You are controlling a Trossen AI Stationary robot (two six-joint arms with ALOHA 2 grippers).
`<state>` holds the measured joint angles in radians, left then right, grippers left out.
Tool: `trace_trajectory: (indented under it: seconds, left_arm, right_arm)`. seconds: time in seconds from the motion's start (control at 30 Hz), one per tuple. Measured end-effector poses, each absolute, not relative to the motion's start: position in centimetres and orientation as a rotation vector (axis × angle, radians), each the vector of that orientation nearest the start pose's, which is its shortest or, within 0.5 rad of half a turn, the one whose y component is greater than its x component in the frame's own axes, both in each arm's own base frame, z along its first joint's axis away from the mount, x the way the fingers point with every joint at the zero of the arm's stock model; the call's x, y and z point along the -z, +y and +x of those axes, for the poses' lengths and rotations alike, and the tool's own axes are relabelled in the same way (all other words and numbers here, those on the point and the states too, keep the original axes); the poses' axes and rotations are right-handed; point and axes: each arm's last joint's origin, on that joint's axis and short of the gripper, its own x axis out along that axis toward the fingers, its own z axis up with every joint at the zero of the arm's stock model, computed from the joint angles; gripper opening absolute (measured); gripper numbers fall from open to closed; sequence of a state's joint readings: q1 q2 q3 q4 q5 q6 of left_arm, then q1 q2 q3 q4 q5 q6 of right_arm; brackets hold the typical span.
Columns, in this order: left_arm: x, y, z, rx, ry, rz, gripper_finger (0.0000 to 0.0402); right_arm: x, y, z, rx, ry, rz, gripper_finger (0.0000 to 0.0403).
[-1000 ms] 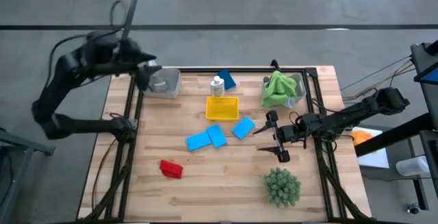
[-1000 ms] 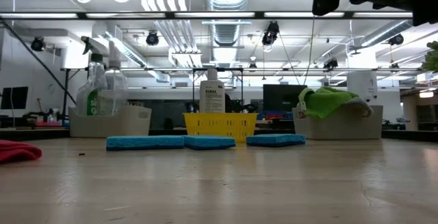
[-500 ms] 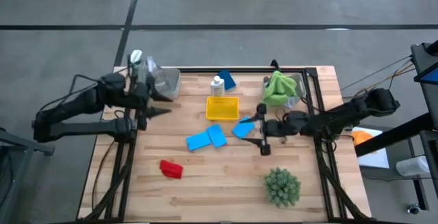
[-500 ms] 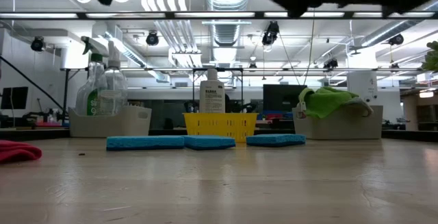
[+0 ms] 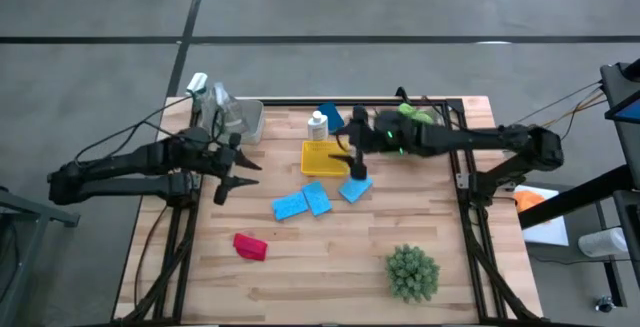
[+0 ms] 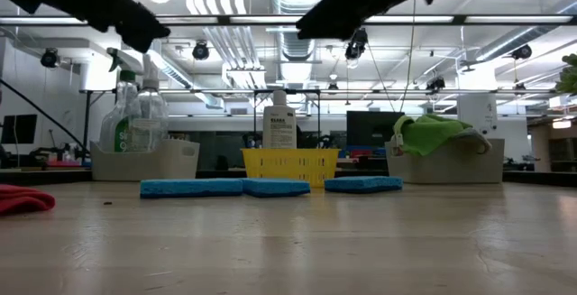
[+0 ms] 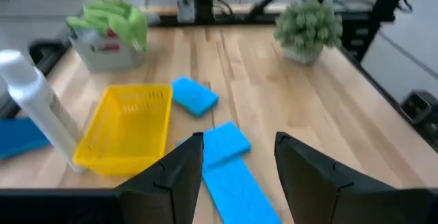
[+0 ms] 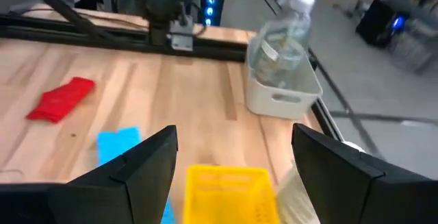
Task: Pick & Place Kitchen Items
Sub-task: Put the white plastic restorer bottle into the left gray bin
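Observation:
Three blue sponges (image 5: pixel 290 205), (image 5: pixel 317 199), (image 5: pixel 355 187) lie flat on the table near the yellow tray (image 5: pixel 325 157). A fourth blue sponge (image 5: pixel 331 117) lies behind the small white bottle (image 5: pixel 317 125), which stands upright. The clear spray bottle (image 5: pixel 205 92) stands in a white bin (image 5: pixel 243 120) at the far left. A green cloth (image 5: pixel 405 117) lies over a bin at the far right. A red cloth (image 5: pixel 250 246) lies near the front left. My left gripper (image 5: pixel 238 177) is open and empty left of the sponges. My right gripper (image 5: pixel 352 147) is open and empty above the tray's right edge.
A round spiky green plant (image 5: pixel 412 272) stands at the near right. The table's black frame rails run along its left, right and far edges. Bare wood lies between the red cloth and the plant.
My left gripper has left the white bin at the far left and moved toward the near edge and the sponges; the spray bottle now stands free in the bin. My right gripper has swung from the table's right side toward the left and far edge, over the yellow tray.

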<state>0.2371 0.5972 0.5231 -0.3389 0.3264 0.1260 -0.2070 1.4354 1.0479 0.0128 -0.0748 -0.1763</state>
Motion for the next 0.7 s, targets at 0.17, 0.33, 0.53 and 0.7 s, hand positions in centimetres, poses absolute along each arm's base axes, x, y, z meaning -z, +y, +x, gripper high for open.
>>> trace_trajectory:
  seconds: [0.17, 0.33, 0.53, 0.7]
  left_arm:
    - [-23.8, 2.6, 14.3, 0.080, 0.279, 0.039, 0.0182]
    - [-21.5, 3.0, 14.5, -0.053, 0.185, 0.065, 0.0182]
    - [-19.0, 3.2, 14.1, -0.147, 0.067, 0.059, 0.0182]
    - [-18.6, 3.2, 13.9, -0.184, 0.060, 0.067, 0.0182]
  right_arm:
    - [-28.7, -11.1, 32.8, 0.096, 0.416, -0.053, 0.0283]
    - [-26.7, -14.6, 33.6, 0.131, 0.449, 0.018, 0.0283]
    - [-25.0, -16.1, 34.5, 0.154, 0.428, 0.088, 0.0283]
    - [-24.3, -16.6, 35.0, 0.171, 0.401, 0.122, 0.0283]
